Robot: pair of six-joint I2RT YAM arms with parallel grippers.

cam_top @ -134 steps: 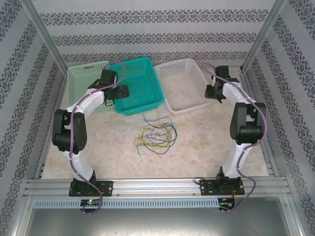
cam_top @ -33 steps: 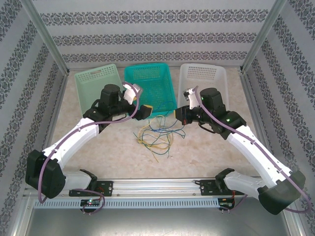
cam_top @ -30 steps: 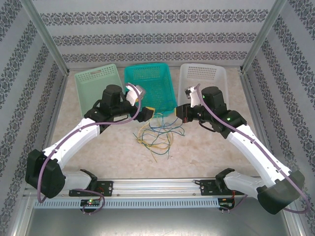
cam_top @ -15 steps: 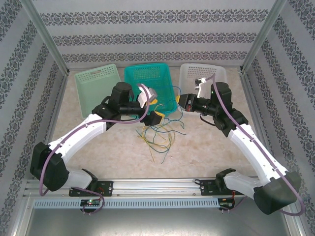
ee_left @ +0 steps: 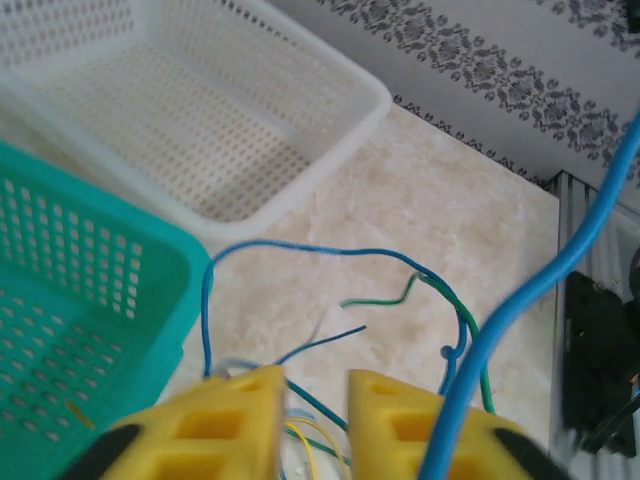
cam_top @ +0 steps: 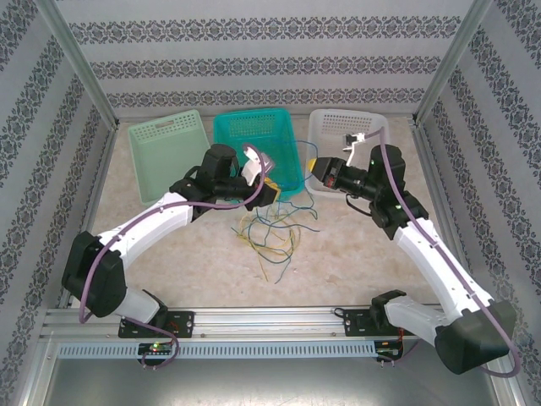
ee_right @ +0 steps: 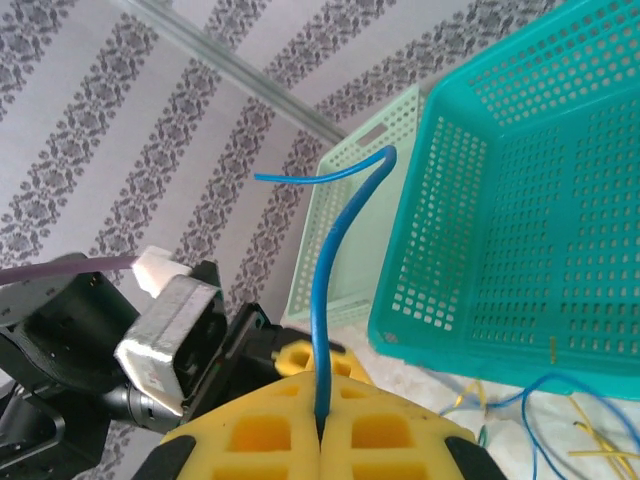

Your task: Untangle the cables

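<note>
Right wrist view: one blue cable [ee_right: 322, 290] is clamped tight in my right gripper [ee_right: 320, 425], raised above the tangle [cam_top: 267, 237] below it. My left gripper [ee_left: 315, 400] is narrow around some strands; whether it pinches them I cannot tell. Nearly all the untangling is left, I judge.

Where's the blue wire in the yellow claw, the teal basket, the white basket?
blue wire [ee_right: 317, 340], right wrist view, its upright stretch
teal basket [cam_top: 249, 131], top view, bare mesh floor
white basket [ee_left: 170, 120], left wrist view, mesh floor
</note>
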